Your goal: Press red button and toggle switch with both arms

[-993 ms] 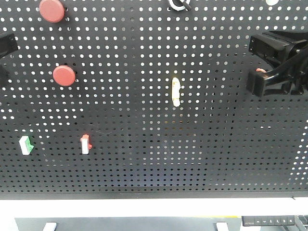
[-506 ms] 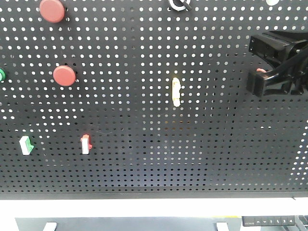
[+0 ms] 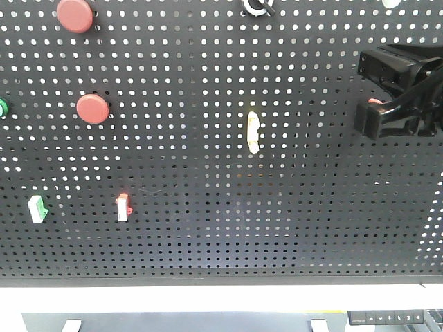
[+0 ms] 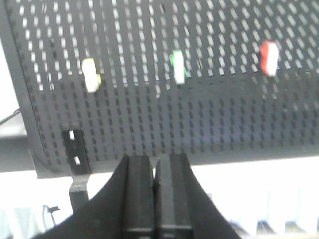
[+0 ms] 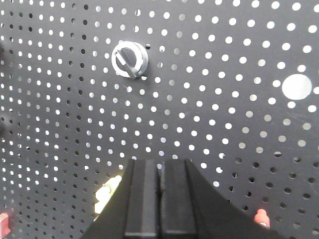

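Two round red buttons (image 3: 75,14) (image 3: 92,108) sit on the left of the black pegboard (image 3: 208,228). A small red switch (image 3: 374,102), likely the toggle switch, peeks out beside my right gripper (image 3: 374,121); it also shows in the right wrist view (image 5: 261,217). My right gripper (image 5: 159,162) is shut and empty, close to the board. My left gripper (image 4: 154,158) is shut and empty, low by the board's bottom edge, and is out of the front view.
A pale yellow lever (image 3: 253,131) is mid-board. A white switch with a red tip (image 3: 122,206) and a white-green switch (image 3: 36,208) sit lower left. A green button (image 3: 2,107) is at the left edge. A rotary knob (image 5: 129,59) is at the top.
The left arm has left the front view at the left edge, uncovering the green button. The right gripper has not moved.
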`<state>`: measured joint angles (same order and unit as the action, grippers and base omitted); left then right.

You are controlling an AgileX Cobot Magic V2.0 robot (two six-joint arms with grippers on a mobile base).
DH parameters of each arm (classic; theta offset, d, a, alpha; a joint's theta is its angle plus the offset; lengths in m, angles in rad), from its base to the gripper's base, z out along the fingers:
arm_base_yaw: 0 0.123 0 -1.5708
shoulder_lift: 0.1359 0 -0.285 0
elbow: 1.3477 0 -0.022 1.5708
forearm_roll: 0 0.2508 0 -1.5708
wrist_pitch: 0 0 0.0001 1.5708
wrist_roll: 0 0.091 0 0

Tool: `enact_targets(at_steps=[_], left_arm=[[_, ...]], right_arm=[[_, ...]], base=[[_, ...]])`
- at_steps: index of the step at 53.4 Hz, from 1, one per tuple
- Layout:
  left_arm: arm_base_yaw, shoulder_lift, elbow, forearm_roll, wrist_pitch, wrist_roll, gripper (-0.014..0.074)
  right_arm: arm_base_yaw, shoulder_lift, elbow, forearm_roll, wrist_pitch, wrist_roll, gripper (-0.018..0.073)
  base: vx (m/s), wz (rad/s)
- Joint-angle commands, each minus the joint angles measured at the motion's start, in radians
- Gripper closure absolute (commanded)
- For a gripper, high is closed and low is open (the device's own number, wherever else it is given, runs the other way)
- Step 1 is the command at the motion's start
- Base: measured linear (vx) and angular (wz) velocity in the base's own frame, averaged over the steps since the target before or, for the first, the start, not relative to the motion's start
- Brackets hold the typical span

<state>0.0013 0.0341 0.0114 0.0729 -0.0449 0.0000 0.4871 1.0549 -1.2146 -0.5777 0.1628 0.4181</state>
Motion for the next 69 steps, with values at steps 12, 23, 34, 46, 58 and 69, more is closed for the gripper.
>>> enact_targets(at_steps=[12,23,34,46,58,69], left_arm=[[-0.010,-0.051,0.028,-0.015,-0.071,-0.012,0.0594],[-0.010,-0.050,0.027,-0.011,-0.068,-0.012,0.0594],[-0.010,-0.050,0.027,-0.011,-0.068,-0.012,0.0594],[-0.010,-0.050,0.027,-0.011,-0.068,-0.012,0.0594],[-0.010,-0.050,0.027,-0.011,-0.068,-0.012,0.0594],[-0.010,-0.050,0.027,-0.011,-0.068,-0.012,0.0594]], right_arm=[[-0.003,-0.015,-0.029,-0.018,-0.061,0.000,0.0559],[-0.003,-0.015,-0.029,-0.018,-0.061,0.000,0.0559],[-0.003,-0.015,-0.029,-0.018,-0.061,0.000,0.0559],[-0.004,-0.015,-0.018,-0.010,-0.061,0.000,0.0559],[-0.158,-0.208,0.250,0.180,-0.142,-0.118,0.0559],[-0.407,-0.524,0.657,0.381,-0.213,-0.239,0.0559]], base=[[0.00,0.00],[0.00,0.00],[0.00,0.00],[0.00,0.00],[0.00,0.00],[0.00,0.00]])
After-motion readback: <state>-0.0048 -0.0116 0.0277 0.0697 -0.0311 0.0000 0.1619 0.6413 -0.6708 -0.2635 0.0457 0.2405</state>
